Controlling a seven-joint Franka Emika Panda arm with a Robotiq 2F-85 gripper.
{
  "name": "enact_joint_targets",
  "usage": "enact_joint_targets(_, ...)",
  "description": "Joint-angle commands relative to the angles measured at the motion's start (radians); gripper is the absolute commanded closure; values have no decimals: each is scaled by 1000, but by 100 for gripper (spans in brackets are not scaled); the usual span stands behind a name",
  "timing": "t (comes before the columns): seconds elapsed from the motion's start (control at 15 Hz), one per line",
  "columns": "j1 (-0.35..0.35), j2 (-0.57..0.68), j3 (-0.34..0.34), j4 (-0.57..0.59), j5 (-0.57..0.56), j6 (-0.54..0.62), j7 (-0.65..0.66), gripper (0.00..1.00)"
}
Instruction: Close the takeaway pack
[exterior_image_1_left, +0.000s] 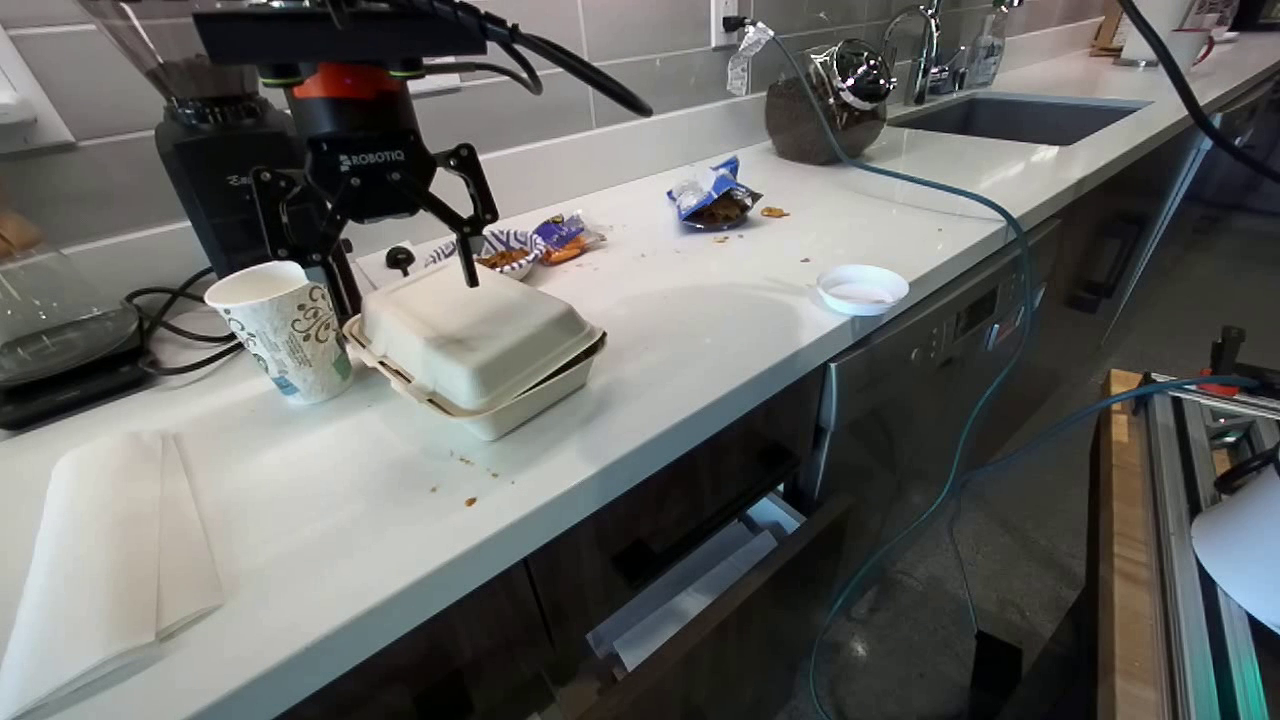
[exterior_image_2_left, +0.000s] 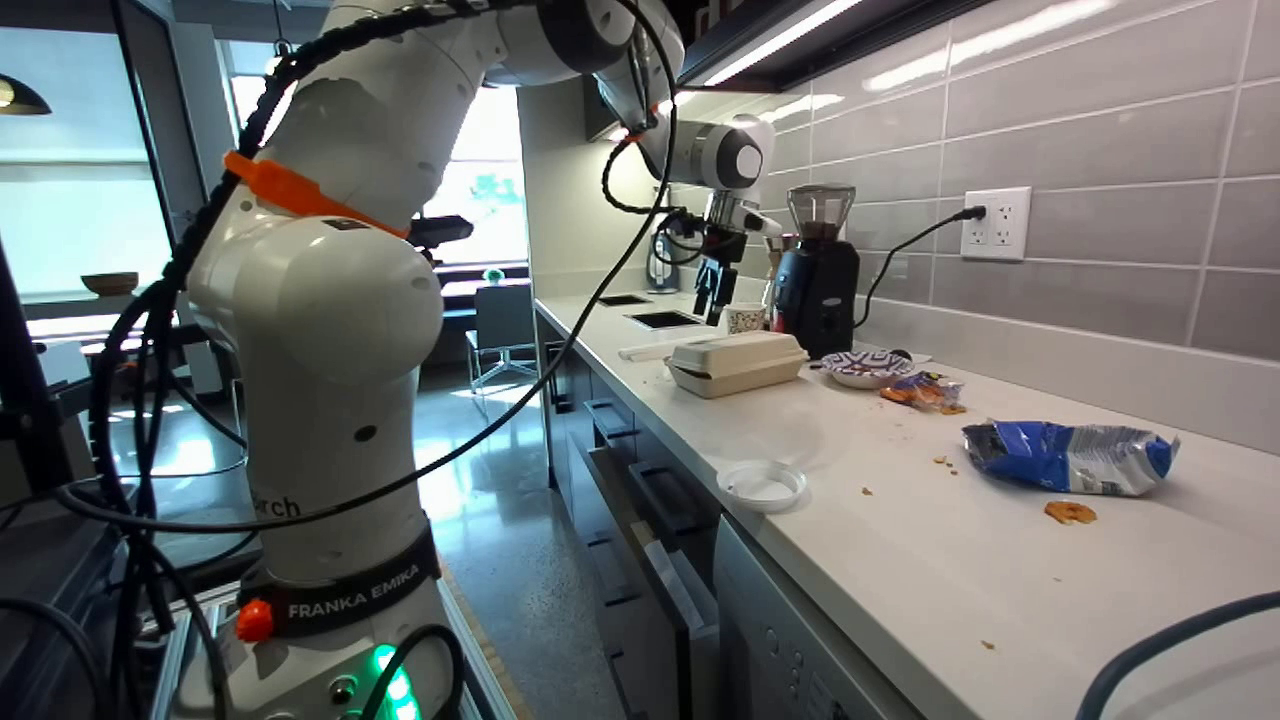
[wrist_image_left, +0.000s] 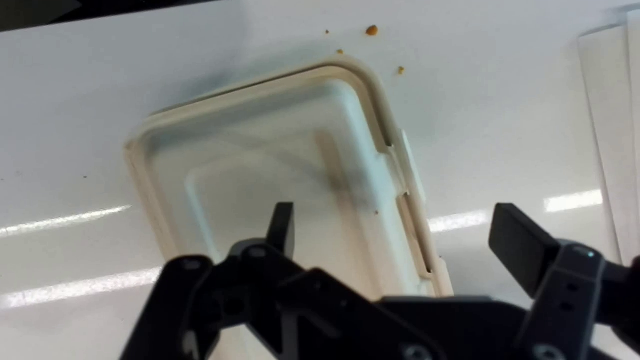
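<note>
Wrist view: gripper (wrist_image_left: 402, 237) spread wide astride the slotted edge of the takeaway pack (wrist_image_left: 270, 170). One finger above the lid (exterior_image_1_left: 480, 335), the other past that edge, over counter (exterior_image_1_left: 330, 520), on the side toward the paper cup (exterior_image_1_left: 285, 335). Fingertip contact with the lid: cannot tell.

Takeaway pack just beside the cup in both exterior views, on the counter; touching or apart, cannot tell. Lid down over the lower half (exterior_image_1_left: 535, 398), slightly askew, with a dark gap along one side, widest at the end away from the cup. Rim of the lower half in sight past the lid at a rounded corner.

In an exterior view: black grinder (exterior_image_1_left: 205, 175) wallward of the cup; folded white sheet (exterior_image_1_left: 110, 560) near the cup, toward the counter's front edge; white round dish (exterior_image_1_left: 855, 305) well apart from the cup, on the far side of the pack. Also in an exterior view: patterned bowl (exterior_image_2_left: 865, 381) farther from the cup than the pack; small snack packet (exterior_image_2_left: 925, 390) farther again; blue-and-silver packet (exterior_image_2_left: 1075, 458) well apart from the cup.
</note>
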Motion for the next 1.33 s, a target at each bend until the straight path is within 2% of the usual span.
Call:
enact_joint_targets(0.0,2,1,-9,14,5,-25,-3,0)
enact_joint_targets(0.33,-11,-38,-31,-11,-34,-19,-42,0)
enact_joint_targets(0.73,-21,-91,-58,-13,-126,-1,-168,0)
enact_joint_targets(1.27,-27,-127,-58,12,-147,-25,-237,0)
